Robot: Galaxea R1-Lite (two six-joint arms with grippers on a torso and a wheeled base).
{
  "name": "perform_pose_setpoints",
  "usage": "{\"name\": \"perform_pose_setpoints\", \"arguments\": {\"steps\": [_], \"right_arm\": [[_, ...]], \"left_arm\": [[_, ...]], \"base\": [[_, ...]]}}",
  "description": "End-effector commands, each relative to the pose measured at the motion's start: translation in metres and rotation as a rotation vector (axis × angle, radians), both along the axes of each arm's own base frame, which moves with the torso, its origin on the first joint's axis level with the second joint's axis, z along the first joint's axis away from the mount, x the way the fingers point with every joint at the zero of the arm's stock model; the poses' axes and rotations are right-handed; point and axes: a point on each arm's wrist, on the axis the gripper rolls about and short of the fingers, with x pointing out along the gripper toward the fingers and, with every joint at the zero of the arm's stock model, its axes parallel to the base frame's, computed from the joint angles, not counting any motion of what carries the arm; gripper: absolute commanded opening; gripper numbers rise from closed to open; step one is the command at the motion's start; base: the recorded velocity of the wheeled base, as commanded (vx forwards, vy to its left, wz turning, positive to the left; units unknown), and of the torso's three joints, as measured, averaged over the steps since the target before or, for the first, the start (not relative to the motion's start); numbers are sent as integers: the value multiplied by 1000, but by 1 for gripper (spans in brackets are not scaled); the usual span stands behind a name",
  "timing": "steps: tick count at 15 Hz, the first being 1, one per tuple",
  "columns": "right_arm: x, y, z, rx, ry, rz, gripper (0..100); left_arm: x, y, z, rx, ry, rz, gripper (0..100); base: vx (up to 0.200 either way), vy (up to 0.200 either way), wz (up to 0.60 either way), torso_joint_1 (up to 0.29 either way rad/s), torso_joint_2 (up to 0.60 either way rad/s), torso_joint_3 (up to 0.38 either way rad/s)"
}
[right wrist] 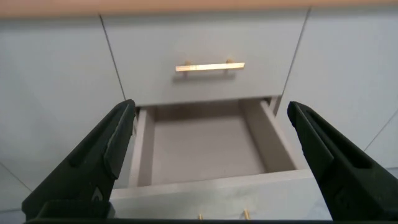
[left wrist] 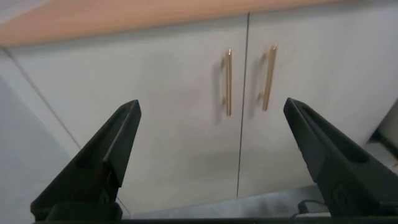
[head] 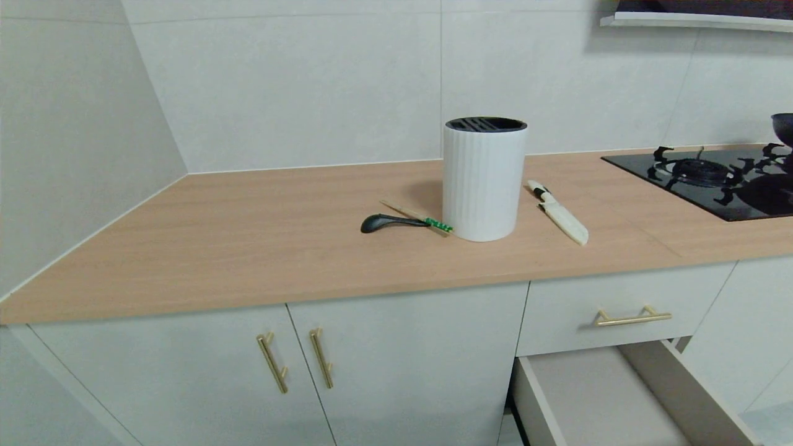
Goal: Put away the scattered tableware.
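Lowest and closest, an open drawer (head: 588, 396) is sitting pulled out beneath the counter (head: 248, 241). The right hand (right wrist: 210, 109) is hanging in front of that drawer with its fingers spread wide, holding nothing. The left hand (left wrist: 211, 109) is gaping just as wide, facing two cupboard doors (left wrist: 186, 112) (each with a gold bar handle). Up on the counter, a white ribbed holder (head: 484, 179) is standing upright. A black spoon (head: 390, 223) and chopsticks (head: 416, 217) with green ends are lying just beside it on the robot's left, touching each other. A pale knife (head: 560, 214) is lying just beside it on the right, towards the hob (head: 712, 179).
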Motion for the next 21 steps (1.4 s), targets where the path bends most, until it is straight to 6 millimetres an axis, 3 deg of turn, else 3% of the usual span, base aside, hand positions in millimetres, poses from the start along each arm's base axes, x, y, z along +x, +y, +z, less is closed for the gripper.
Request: {"name": "perform_pose_setpoints", "arguments": {"steps": [1,11,13,15,17,19,20,21], "right_arm": [[0,0,0,0,1,0,100],[0,0,0,0,1,0,100],[0,0,0,2,1,0,100],[0,0,0,0,1,-1,100],[0,0,0,2,1,2,100],[0,0,0,0,1,6,100],[0,0,0,3,0,5,100],[0,0,0,6,0,5,100]], "left_arm": [[0,0,0,0,2,1,100],[0,0,0,-28,2,-2,100],[0,-1,7,18,-75,-34,100],[-7,-2,36,78,-343,-97,100],[-13,-3,89,77,-414,-193,100],[16,-4,143,71,-343,-282,100],[36,-7,157,81,-288,-366,100],[46,-10,158,115,-250,-420,100]], "base": [[0,0,0,251,-496,-227],[0,0,0,325,-514,-246],[0,0,0,295,-556,-263],[0,0,0,300,-574,-278],[0,0,0,308,-598,-286],[0,0,0,239,-503,-232],[0,0,0,61,-149,-61],[0,0,0,0,0,0]]}}
